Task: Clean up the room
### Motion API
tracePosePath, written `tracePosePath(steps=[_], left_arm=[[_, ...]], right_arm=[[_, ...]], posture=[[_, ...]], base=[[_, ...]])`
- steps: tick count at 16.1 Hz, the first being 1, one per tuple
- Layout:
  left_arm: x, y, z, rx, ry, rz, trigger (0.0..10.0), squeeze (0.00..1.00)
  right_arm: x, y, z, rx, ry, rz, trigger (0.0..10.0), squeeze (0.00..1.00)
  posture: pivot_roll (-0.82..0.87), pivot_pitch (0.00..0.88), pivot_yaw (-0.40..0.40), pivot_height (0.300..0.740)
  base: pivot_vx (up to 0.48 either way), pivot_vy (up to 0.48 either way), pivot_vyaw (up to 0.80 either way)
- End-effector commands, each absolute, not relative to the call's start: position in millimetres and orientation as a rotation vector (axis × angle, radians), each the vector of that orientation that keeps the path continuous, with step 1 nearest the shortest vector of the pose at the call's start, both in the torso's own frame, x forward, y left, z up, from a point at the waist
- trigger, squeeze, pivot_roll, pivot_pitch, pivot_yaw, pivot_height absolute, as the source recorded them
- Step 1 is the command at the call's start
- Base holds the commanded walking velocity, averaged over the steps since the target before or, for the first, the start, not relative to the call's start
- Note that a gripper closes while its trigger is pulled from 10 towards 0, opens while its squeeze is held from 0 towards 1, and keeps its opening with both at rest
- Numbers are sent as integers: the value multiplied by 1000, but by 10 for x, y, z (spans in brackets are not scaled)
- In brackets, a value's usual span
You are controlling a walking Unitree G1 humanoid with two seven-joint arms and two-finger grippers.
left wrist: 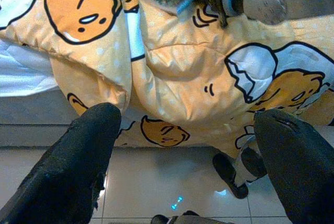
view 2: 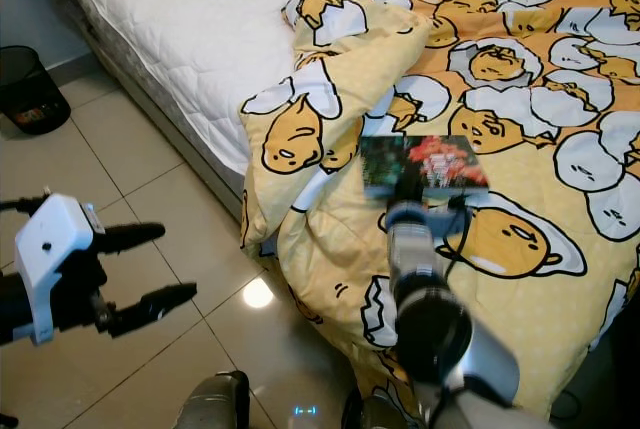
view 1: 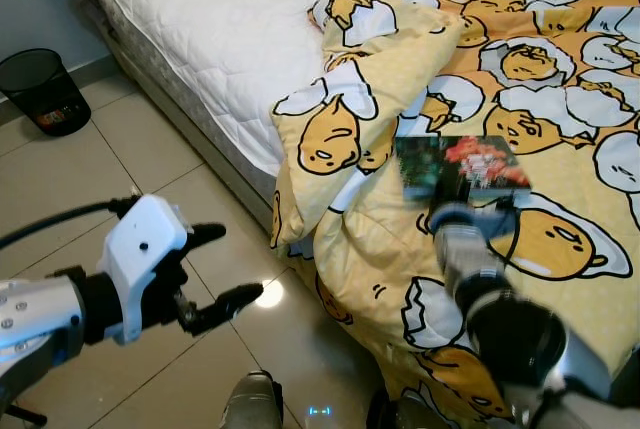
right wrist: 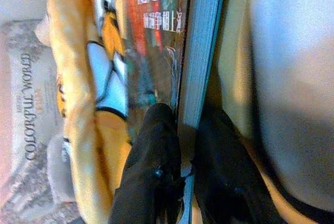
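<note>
Two black fingers of the right gripper clamp the book by its near edge, just over the yellow duvet near the bed's foot-side edge. Left gripper hangs spread above the floor tiles. Pick-up looks underway; next comes carrying it off somewhere tidy.

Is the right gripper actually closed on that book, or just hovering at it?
Closed on it. In the right wrist view the two black fingers pinch the book by its edge; the right gripper holds it above the yellow duvet.
</note>
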State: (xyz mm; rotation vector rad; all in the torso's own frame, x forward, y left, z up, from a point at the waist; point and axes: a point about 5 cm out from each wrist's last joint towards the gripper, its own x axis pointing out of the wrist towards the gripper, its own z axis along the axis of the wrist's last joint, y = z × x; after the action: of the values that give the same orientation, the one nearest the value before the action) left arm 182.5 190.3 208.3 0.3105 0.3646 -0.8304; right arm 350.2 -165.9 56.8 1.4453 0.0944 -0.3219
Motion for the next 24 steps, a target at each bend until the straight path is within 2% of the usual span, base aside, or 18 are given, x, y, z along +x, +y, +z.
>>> tracePosePath(steps=[1, 2, 5, 6, 10, 11, 12, 21, 22, 24], left_arm=[[1804, 1899, 2086, 312, 365, -830, 10000, 1000], [1790, 1905, 2083, 307, 364, -824, 10000, 1000], [1782, 1896, 2081, 301, 361, -824, 10000, 1000], [1784, 1877, 2069, 297, 360, -832, 10000, 1000], [1806, 1859, 2065, 297, 355, -840, 10000, 1000], [1805, 1861, 2067, 299, 354, -838, 10000, 1000], [1804, 1865, 2068, 299, 355, -837, 10000, 1000], [1827, 1848, 2063, 300, 356, -843, 10000, 1000], [1826, 1843, 2063, 305, 359, -849, 10000, 1000], [1834, 1845, 2073, 305, 357, -849, 10000, 1000]], right_arm=[[3465, -1640, 515, 1438, 114, -318, 0, 0], [3263, -1729, 288, 1438, 118, -357, 0, 0], [3003, -1819, 47, 1396, 161, -408, 0, 0], [2935, -1809, -20, 1345, 205, -404, 10000, 0], [3017, -1703, 37, 1298, 257, -355, 10000, 0], [3048, -1682, 65, 1309, 257, -350, 10000, 176], [3062, -1674, 76, 1316, 258, -352, 10000, 1000], [3083, -1661, 50, 1337, 303, -460, 10000, 988], [3143, -1613, 109, 1352, 286, -439, 10000, 0], [3269, -1572, 260, 1401, 210, -379, 10000, 0]], posture=[[512, 203, 10, 740], [503, 196, 10, 740], [488, 186, 14, 740], [483, 183, 18, 740], [488, 177, 14, 740], [489, 175, 12, 740], [489, 176, 9, 740], [489, 188, 19, 740], [497, 187, 23, 740], [501, 190, 26, 740]], base=[[0, 0, 0], [0, 0, 0], [0, 0, 0], [0, 0, 0], [0, 0, 0], [0, 0, 0], [0, 0, 0], [0, 0, 0], [0, 0, 0], [0, 0, 0]])
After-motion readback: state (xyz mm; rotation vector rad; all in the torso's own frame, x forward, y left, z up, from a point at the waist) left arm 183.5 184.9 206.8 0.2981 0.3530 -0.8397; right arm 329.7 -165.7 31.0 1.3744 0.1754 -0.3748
